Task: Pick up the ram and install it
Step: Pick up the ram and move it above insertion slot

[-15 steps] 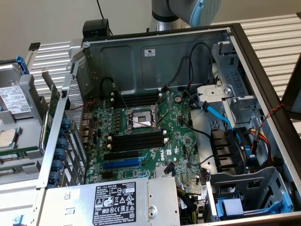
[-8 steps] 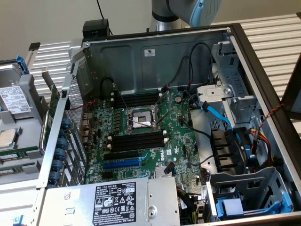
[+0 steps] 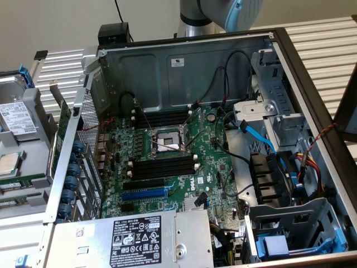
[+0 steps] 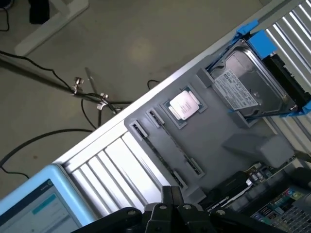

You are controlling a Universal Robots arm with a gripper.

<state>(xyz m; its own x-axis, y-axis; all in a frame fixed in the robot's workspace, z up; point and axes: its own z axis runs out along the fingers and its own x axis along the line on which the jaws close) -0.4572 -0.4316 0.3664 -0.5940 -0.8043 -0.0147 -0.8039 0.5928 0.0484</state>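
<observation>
On the grey tray [image 4: 233, 145] beside the computer case, a thin dark strip stands on edge between two end holders; it looks like the ram [image 4: 160, 154]. The same green edge lies at the exterior view's left [image 3: 25, 182]. My gripper [image 4: 171, 196] hovers above the tray's end near that strip, apart from it, its black fingers shut with nothing between them. The arm's grey and blue body [image 3: 223, 11] rises behind the case. On the green motherboard [image 3: 212, 167], the black memory slots [image 3: 162, 167] lie empty beside the open processor socket [image 3: 166, 140].
The tray also carries a processor chip [image 4: 183, 105] and a hard drive [image 4: 252, 85] in a blue caddy. A lit screen [image 4: 34, 208] and floor cables [image 4: 87, 94] lie beyond the slatted table. In the case sit a power supply [image 3: 136, 240], a blue expansion slot [image 3: 144, 194] and drive cages [image 3: 279, 117].
</observation>
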